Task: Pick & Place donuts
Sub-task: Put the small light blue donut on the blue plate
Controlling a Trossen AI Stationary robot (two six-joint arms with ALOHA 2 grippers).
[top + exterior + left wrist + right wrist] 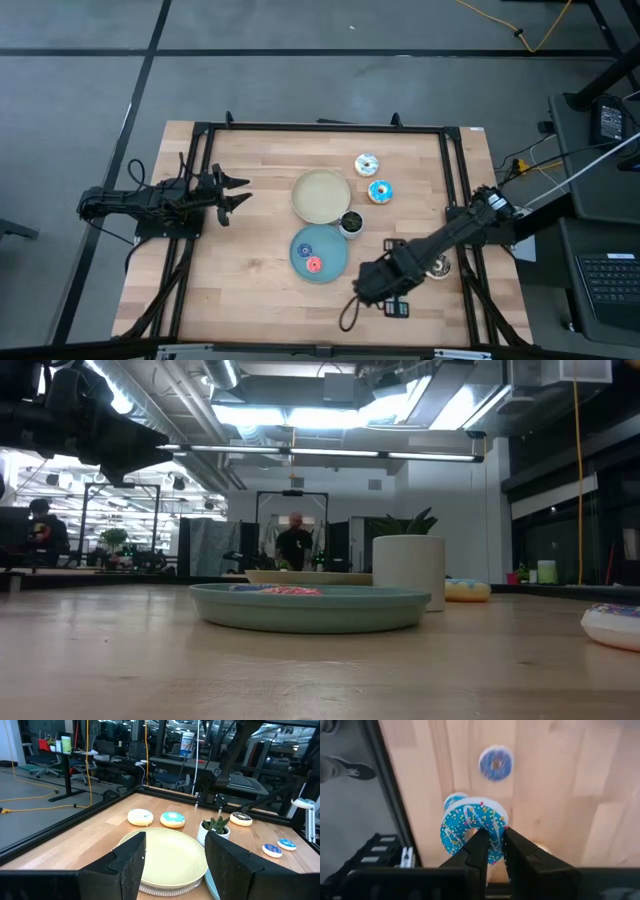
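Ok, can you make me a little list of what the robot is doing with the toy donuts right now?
right gripper: shut on the blue sprinkled donut, near the table's front right
left gripper: open, waiting at the table's left, holding nothing
blue plate: has a blue and a pink tiny donut on it
cream plate: looks empty
white-iced donut: on the table
light-blue-iced donut: beside it
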